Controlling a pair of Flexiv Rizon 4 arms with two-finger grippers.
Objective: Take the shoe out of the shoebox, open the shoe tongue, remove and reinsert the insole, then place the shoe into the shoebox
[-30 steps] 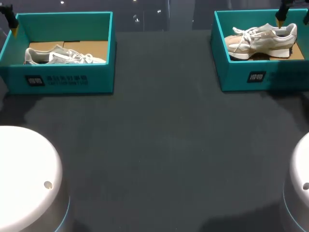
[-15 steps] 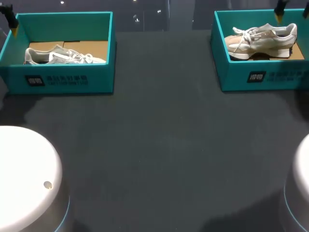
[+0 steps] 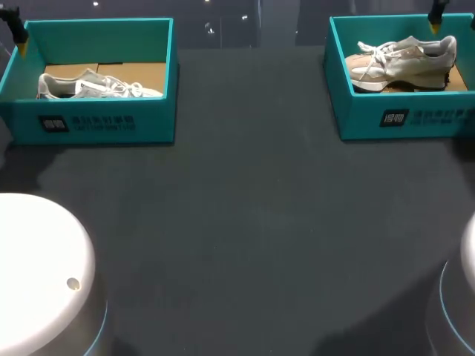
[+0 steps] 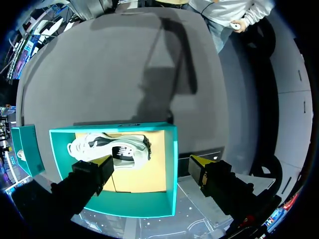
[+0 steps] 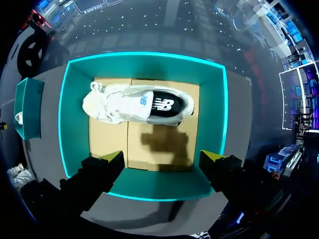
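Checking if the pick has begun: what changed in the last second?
The right arm drew toward the view's right edge, and the right gripper shifted slightly over the right shoebox, open. The right shoe, left shoe, left shoebox and left gripper stayed put.

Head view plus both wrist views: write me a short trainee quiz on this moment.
1. True or false: the right claw is shut on the grey-and-white lace-up sneaker in the right open teal cardboard shoebox.
2. Where does the other grey-and-white sneaker lie? A on the dark table, B in the left teal shoebox, C on that shoebox's rim.
3. Short answer: what do the left claw fingers hold?
Key: 1 false, the right claw is open above the sneaker. 2 B. 3 nothing; open.
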